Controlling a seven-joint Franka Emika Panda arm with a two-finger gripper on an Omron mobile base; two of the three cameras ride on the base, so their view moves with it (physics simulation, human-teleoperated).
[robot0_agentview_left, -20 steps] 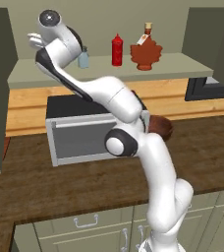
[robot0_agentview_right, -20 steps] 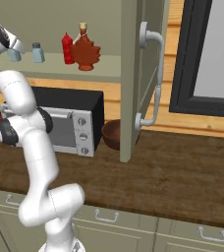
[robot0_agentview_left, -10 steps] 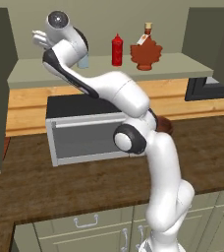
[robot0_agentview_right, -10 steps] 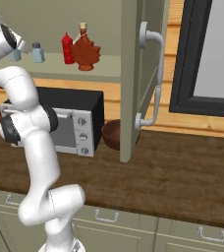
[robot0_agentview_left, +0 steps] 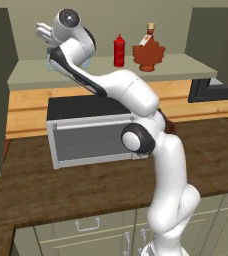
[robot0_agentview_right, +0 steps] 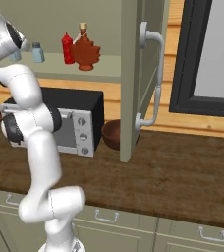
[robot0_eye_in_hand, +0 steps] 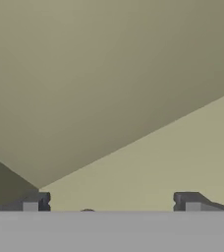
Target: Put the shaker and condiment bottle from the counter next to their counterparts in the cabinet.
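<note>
Fingers of my hand (robot0_eye_in_hand: 111, 204) have just spread wide, letting go of the shaker (robot0_agentview_left: 84, 62) on the shelf (robot0_agentview_left: 186, 65) beside me; its twin (robot0_agentview_right: 37, 52) stands close. Maple bottle (robot0_agentview_left: 148, 50) already sits by the red bottle (robot0_agentview_left: 118, 50), so both look placed.

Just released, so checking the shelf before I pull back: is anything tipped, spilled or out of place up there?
Nothing stands out. On the cabinet shelf the maple bottle stands upright beside the red squeeze bottle, and a shaker stands upright left of them. No spill shows. The gripper is open with nothing between its fingertips.
</note>
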